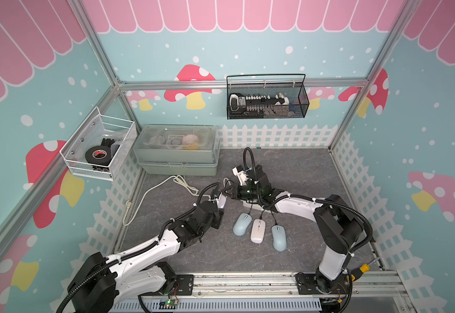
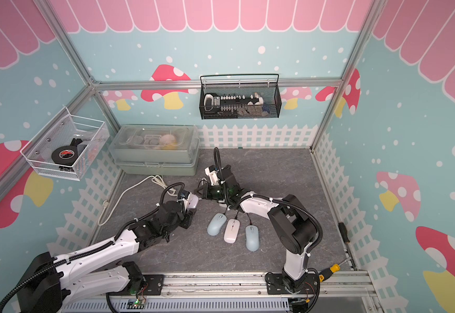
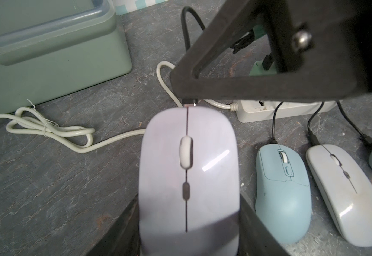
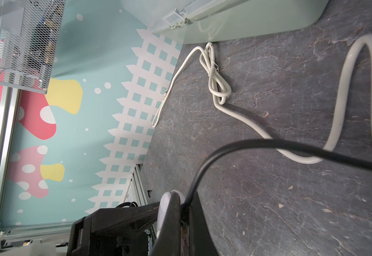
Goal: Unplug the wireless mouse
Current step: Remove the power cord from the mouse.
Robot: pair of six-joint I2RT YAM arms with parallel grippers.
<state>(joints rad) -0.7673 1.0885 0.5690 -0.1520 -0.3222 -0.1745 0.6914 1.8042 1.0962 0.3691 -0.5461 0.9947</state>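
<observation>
As for the wireless mouse (image 3: 188, 172): looks slim, glossy and pale lilac-white; carries a dark seam down the middle, a white scroll wheel and a small grey button behind that; catches one bright streak of light on the shell; blurs slightly in the left wrist view. Sits clamped by both rear flanks in the left pincer (image 3: 187, 223), closed on it; hangs just beside the cord end of the power strip (image 3: 280, 112), on its left side, in front of the white cord (image 3: 54, 130) trailing from the strip across the worktop (image 3: 47, 195); cannot tell how far clear of the worktop. Points nose-first away from the left wrist, long axis in line with the left pincer, nose passing just left of the strip's cord end; takes the black plug (image 3: 189, 102) at that nose, seated there.

Over at the right pincer (image 4: 184, 206): pinches shut on that plug, rolled onto its side, with the black cable (image 4: 269, 144) looping out from between the fingers.

For the left arm (image 1: 150, 244): reaches low and long toward the strip, wrist about level; for the right arm (image 1: 297, 203): folds at the elbow and runs back over the strip, hiding most of it in both top views.

On the robot's side of the strip: three other mice (image 1: 257, 230) side by side, each on its own black lead.
</observation>
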